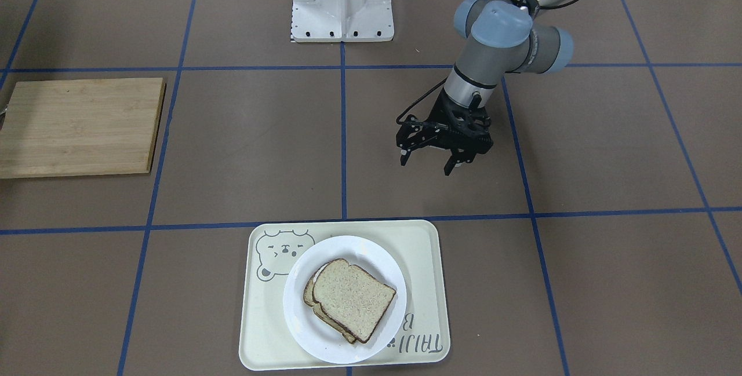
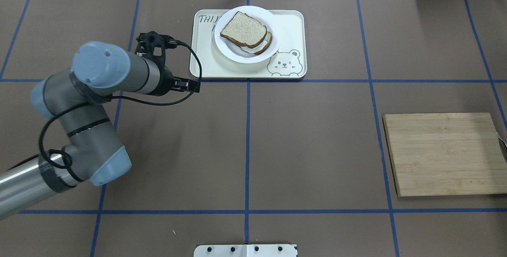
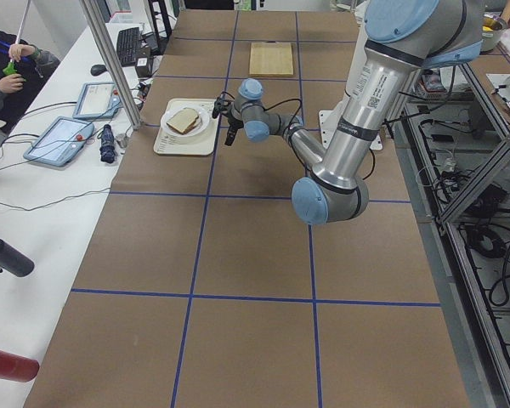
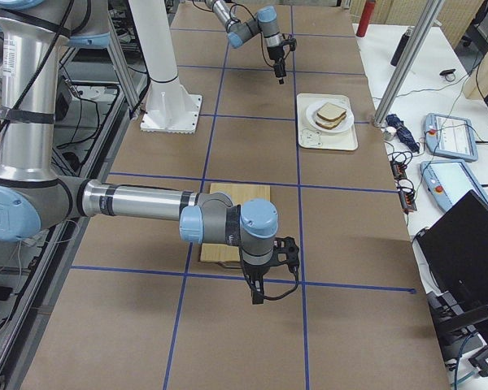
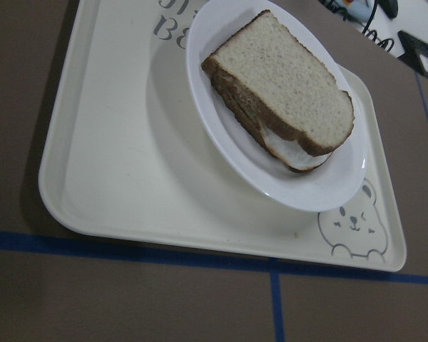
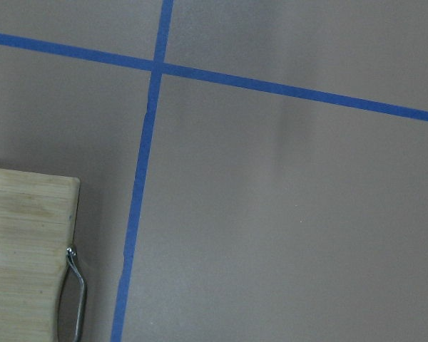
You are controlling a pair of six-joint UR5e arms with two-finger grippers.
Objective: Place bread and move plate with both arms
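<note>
The bread (image 1: pixel 353 298) lies on top of a second slice with white egg showing under it (image 5: pixel 292 153), on the white plate (image 1: pixel 359 248). The plate sits on the cream bear tray (image 1: pixel 417 248) at the table's far edge from the robot. The bread (image 2: pixel 242 30), plate (image 2: pixel 245 57) and tray (image 2: pixel 293 27) also show in the overhead view. My left gripper (image 1: pixel 426 161) is open and empty, hovering just short of the tray's edge; its wrist view shows the bread (image 5: pixel 278 78). My right gripper (image 4: pixel 268 280) hangs beside the cutting board; it is open.
A wooden cutting board (image 2: pixel 443 154) lies on the robot's right side, with a metal handle (image 6: pixel 75 299) at its outer edge. The white stand base (image 1: pixel 342 2) is at the robot's side of the table. Blue tape lines grid the brown surface.
</note>
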